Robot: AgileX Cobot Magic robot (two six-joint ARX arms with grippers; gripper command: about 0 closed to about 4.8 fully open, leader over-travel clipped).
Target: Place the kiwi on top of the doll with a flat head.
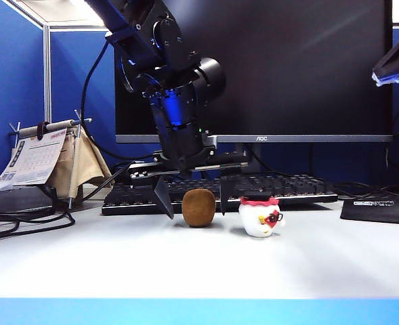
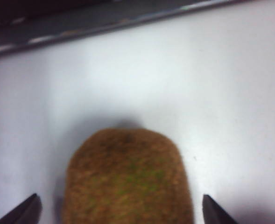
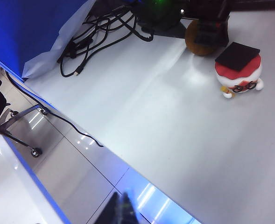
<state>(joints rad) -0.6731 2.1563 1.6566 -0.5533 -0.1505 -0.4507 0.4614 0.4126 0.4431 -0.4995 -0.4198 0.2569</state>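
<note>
Kiwi (image 1: 198,207) stands on end on the white table (image 1: 185,264), just beside the doll with a flat head (image 1: 261,217), not touching it. Likely light, firm under a slightly yielding, fuzzy matte skin; should not slip, but hard squeezing could bruise it. Best hold looks to be across the widest middle. Left gripper (image 1: 193,196) hangs over it, jaws spread wide, one fingertip (image 2: 23,212) either side, both clear of the fruit; nothing held. Right gripper (image 3: 121,210) sits well apart, raised up on the right; only a dark sliver shows, opening cannot be told.
</note>
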